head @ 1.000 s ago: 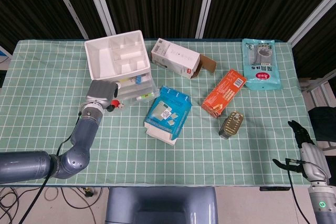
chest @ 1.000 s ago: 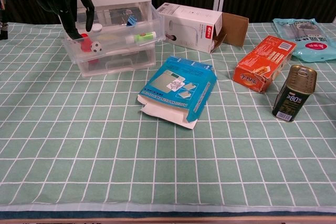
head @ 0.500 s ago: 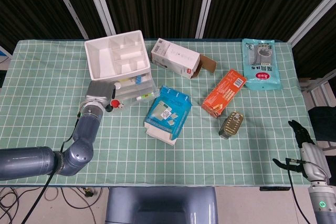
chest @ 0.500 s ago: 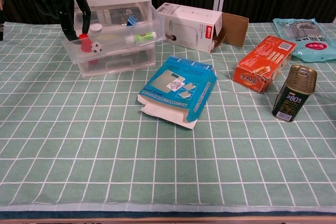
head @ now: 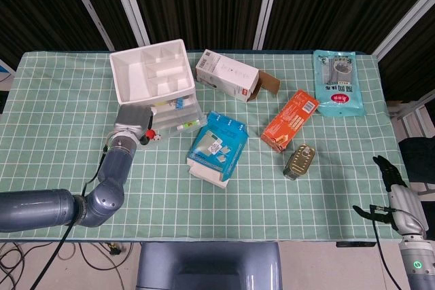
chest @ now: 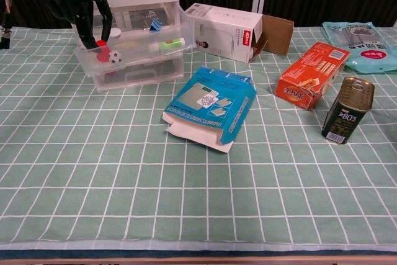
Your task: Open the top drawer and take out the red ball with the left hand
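The clear drawer unit point(chest: 139, 60) stands at the back left, its top drawer point(head: 178, 121) pulled out. Inside it, near the front left corner, lies the red ball point(chest: 101, 45), beside a small black-and-white ball point(chest: 114, 56). My left hand point(chest: 84, 7) reaches down into the drawer, its dark fingers point(chest: 92, 29) on either side of the red ball. Whether they grip it does not show. In the head view the left hand point(head: 132, 119) covers the drawer's left end, with the red ball point(head: 147, 133) at its edge. My right hand point(head: 396, 202) hangs off the table's right side, holding nothing.
A white tray point(head: 153, 71) sits on top of the drawer unit. A white carton point(chest: 226, 31) lies behind, a blue box point(chest: 209, 107) in the middle, and an orange box point(chest: 312, 73), a tin can point(chest: 347, 110) and a teal pouch point(chest: 358, 41) to the right.
The left hand's fingers have closed in around the red ball. The ball stays in the drawer. The right hand has not moved.
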Motion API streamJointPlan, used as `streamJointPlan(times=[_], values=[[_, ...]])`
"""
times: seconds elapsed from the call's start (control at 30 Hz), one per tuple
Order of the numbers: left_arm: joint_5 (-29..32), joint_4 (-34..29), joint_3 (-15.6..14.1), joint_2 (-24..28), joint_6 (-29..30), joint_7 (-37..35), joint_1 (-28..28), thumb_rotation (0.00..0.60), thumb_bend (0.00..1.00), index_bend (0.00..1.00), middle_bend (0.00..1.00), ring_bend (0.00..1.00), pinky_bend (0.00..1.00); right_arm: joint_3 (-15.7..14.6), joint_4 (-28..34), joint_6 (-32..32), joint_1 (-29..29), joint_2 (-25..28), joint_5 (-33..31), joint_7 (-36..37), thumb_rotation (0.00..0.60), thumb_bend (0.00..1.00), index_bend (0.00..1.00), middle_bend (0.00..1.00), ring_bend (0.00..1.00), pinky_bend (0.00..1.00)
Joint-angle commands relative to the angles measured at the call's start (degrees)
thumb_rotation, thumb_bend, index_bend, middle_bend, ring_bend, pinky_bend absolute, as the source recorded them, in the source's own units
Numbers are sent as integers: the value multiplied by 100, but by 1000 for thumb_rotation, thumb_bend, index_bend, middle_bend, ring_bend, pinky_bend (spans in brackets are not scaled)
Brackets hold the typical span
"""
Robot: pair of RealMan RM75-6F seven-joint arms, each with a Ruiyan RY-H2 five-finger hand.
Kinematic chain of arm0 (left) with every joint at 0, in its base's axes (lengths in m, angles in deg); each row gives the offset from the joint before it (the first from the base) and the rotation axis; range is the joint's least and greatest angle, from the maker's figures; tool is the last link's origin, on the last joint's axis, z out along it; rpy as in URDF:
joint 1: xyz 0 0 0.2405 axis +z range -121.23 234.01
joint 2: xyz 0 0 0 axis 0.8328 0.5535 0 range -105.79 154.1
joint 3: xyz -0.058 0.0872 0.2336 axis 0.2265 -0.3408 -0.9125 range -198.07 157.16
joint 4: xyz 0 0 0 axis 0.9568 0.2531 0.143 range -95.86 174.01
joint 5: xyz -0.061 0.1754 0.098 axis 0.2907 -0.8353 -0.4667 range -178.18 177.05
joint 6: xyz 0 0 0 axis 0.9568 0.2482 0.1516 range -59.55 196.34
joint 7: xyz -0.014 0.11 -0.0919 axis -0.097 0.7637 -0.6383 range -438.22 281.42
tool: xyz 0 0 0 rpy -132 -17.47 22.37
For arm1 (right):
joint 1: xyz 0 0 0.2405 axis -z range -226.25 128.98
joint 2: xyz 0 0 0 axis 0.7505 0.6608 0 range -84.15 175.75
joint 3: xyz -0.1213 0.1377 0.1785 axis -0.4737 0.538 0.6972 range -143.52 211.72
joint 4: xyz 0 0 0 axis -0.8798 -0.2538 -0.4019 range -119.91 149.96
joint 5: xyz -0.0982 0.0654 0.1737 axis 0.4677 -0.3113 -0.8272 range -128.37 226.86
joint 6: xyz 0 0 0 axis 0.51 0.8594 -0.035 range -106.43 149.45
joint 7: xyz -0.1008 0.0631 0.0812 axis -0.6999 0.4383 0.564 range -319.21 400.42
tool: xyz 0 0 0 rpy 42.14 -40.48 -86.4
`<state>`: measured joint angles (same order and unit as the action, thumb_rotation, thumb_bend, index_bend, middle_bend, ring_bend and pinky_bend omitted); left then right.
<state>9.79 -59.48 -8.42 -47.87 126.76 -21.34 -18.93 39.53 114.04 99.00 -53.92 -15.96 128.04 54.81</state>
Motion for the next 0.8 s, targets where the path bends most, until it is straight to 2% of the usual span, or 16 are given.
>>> streamJointPlan(times=[0.03, 0.37, 0.8], values=[[-1, -4, -3, 2, -4, 5, 0, 600, 297, 525, 1000, 1000, 1000, 0, -1, 5, 1, -2, 4, 1, 600, 89, 0, 0, 0, 219], [-25, -15, -11, 19, -15, -6, 14, 600, 320, 549, 1000, 1000, 1000, 3, -12, 28, 7, -12, 22, 20, 600, 92, 0, 0, 0, 219], [-345, -291, 138, 285, 157, -149, 29, 600, 320, 559, 1000, 1000, 1000, 5, -15, 26, 6, -11, 9, -3, 600, 93, 0, 0, 0, 219]])
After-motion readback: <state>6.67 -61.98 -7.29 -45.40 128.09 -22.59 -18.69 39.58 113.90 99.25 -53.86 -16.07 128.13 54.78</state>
